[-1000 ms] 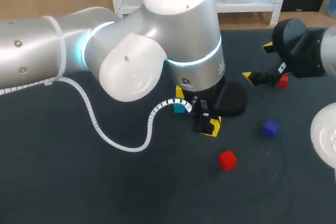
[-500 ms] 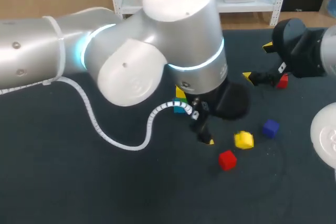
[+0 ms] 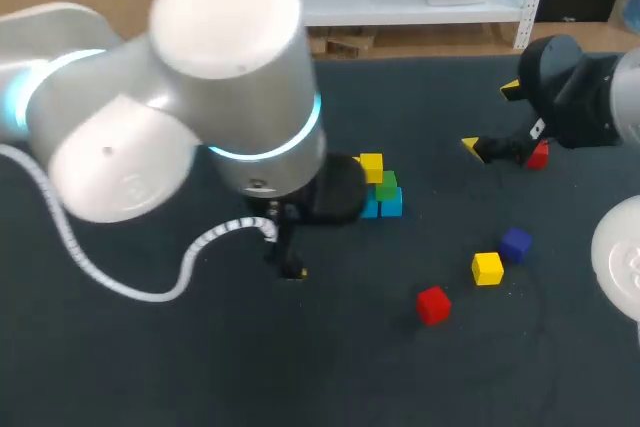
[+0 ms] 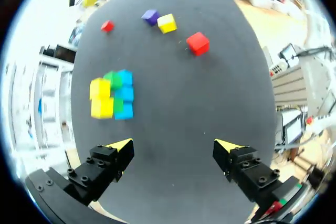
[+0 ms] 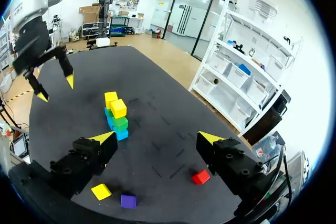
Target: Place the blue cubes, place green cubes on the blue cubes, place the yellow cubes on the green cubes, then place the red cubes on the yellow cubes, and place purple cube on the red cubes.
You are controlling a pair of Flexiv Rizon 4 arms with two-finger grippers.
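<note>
A stack of cubes (image 3: 379, 190) stands mid-table: blue at the base, green in the middle, yellow (image 3: 371, 164) on top. My left gripper (image 3: 286, 259) hangs open and empty to the left of the stack. In the left wrist view the gripper (image 4: 174, 145) is apart from the stack (image 4: 113, 96). A loose yellow cube (image 3: 487, 268) lies beside the purple cube (image 3: 516, 244). A red cube (image 3: 433, 304) lies nearer the front. My right gripper (image 3: 490, 117) is open at the back right, with a second red cube (image 3: 539, 155) beside it. The right wrist view shows its gripper (image 5: 156, 138) empty.
A white round object (image 3: 621, 250) sits at the table's right edge. The left arm's grey bulk (image 3: 170, 117) covers the back left part of the table in the head view. Open dark tabletop (image 3: 340, 367) stretches along the front.
My left gripper opened and the yellow cube left it, tumbling right to rest by the purple cube. The left arm swung away to the left, uncovering the stack. The right arm stayed put.
</note>
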